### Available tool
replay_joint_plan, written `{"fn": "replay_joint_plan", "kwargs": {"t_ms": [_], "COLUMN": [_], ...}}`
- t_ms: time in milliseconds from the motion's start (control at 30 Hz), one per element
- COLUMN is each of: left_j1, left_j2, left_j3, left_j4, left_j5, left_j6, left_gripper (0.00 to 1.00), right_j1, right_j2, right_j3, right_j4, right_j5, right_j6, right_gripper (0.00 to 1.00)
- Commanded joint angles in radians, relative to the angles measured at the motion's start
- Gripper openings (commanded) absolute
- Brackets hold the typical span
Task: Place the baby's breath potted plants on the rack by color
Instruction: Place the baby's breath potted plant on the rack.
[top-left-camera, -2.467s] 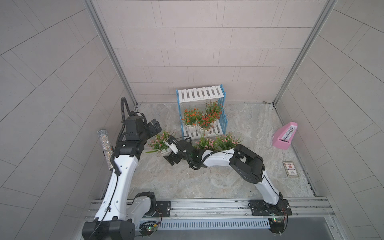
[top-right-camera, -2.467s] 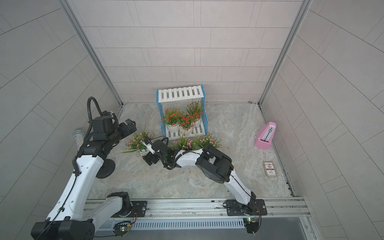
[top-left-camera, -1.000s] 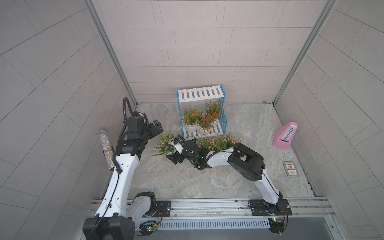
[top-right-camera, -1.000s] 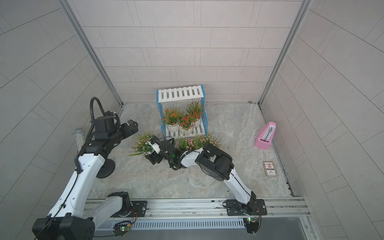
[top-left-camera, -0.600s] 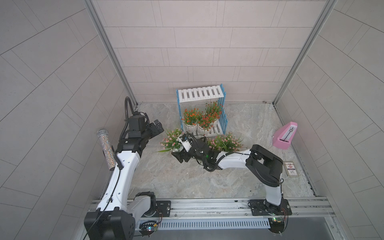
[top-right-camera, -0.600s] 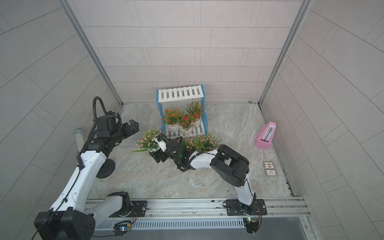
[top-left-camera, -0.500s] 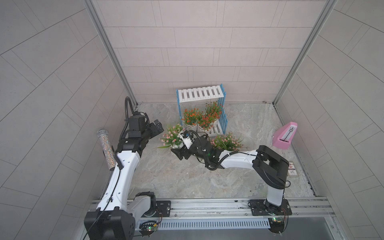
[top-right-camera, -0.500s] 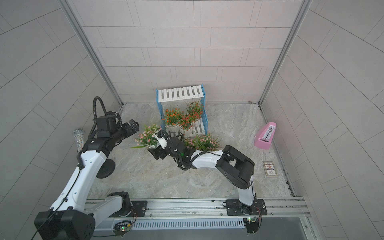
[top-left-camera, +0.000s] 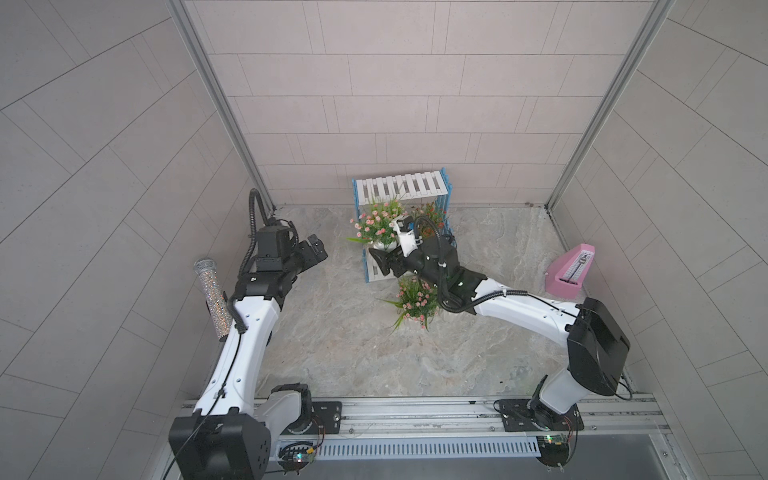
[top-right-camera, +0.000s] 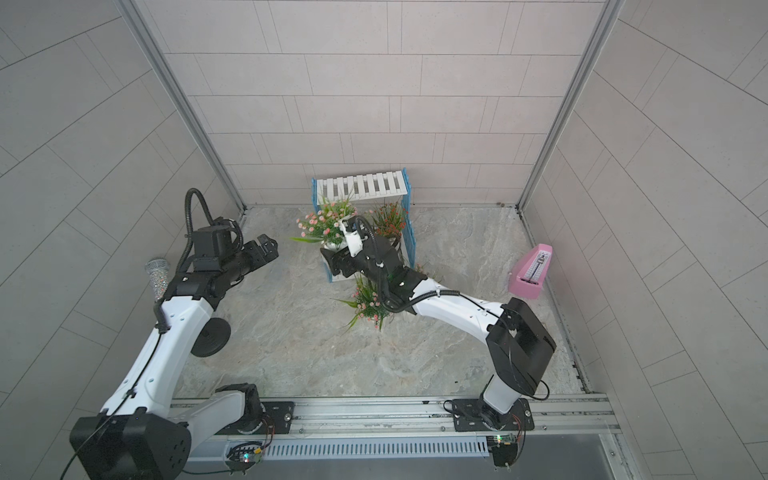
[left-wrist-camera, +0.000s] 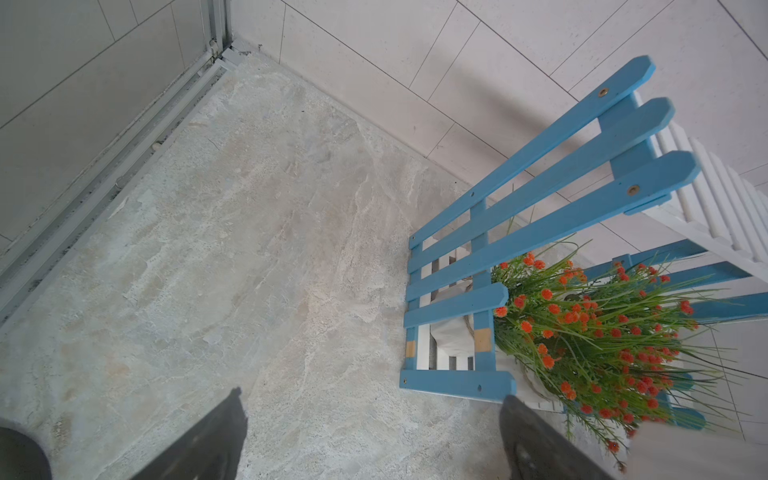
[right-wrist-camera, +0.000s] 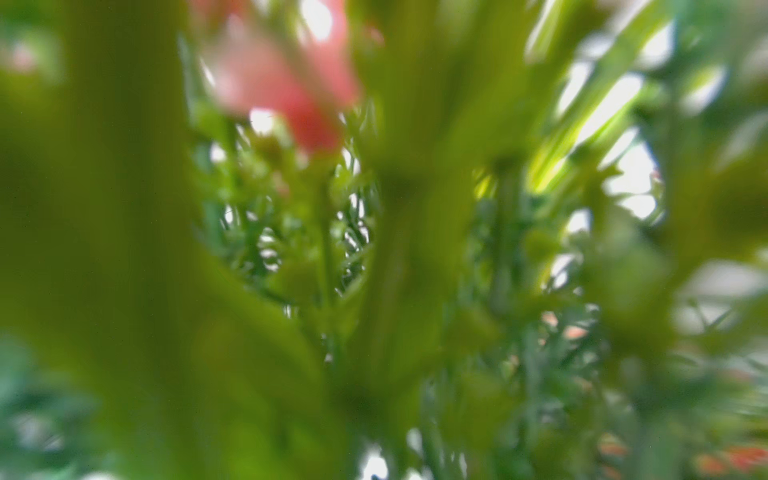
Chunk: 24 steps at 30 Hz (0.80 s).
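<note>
The rack (top-left-camera: 401, 191) (top-right-camera: 361, 189) stands at the back wall, its white top shelf bare. Red-orange baby's breath potted plants (top-left-camera: 432, 216) (top-right-camera: 388, 220) (left-wrist-camera: 590, 332) fill its lower shelf. My right gripper (top-left-camera: 388, 251) (top-right-camera: 338, 249) is shut on the white pot of a pink-blossomed plant (top-left-camera: 376, 224) (top-right-camera: 322, 224), held in the air at the rack's front left. The right wrist view shows only its blurred leaves and a pink blossom (right-wrist-camera: 282, 83). Another pink plant (top-left-camera: 415, 301) (top-right-camera: 368, 305) stands on the floor under the right forearm. My left gripper (top-left-camera: 316, 249) (top-right-camera: 268, 245) (left-wrist-camera: 370, 440) hangs open and empty, left of the rack.
A pink metronome (top-left-camera: 571, 270) (top-right-camera: 532, 272) sits by the right wall. A glittery microphone (top-left-camera: 212, 295) stands on a black round base (top-right-camera: 212, 336) by the left wall, close to the left arm. The rack's blue side panel (left-wrist-camera: 540, 195) faces my left gripper.
My right arm has lifted the pink plant off the floor and carried it up and back toward the rack. The left arm has barely moved.
</note>
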<state>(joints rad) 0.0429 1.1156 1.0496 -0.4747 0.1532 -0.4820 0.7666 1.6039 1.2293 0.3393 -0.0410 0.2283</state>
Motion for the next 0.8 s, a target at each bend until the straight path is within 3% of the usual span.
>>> {"fn": "replay_joint_plan", "kwargs": {"t_ms": [0, 333, 767], "left_j1": [-0.013, -0.103, -0.262], "left_j2": [0.009, 0.028, 0.023], "left_j3": [0.042, 0.052, 0.045], "left_j4": [0.026, 0.015, -0.010], "left_j5": [0.003, -0.042, -0.117], "left_j6": [-0.005, 0.024, 0.060], "left_gripper": [0.99, 0.99, 0.99], "right_j1": [-0.071, -0.254, -0.372], "right_j2": [-0.064, 0.094, 0.340], "right_j3": [0.123, 0.490, 0.791], "right_j4": [-0.079, -0.321, -0.390], "right_j5": [0.032, -0.064, -0.122], "right_j6": [-0.012, -0.040, -0.142], "right_gripper": [0.76, 0.75, 0.76]}}
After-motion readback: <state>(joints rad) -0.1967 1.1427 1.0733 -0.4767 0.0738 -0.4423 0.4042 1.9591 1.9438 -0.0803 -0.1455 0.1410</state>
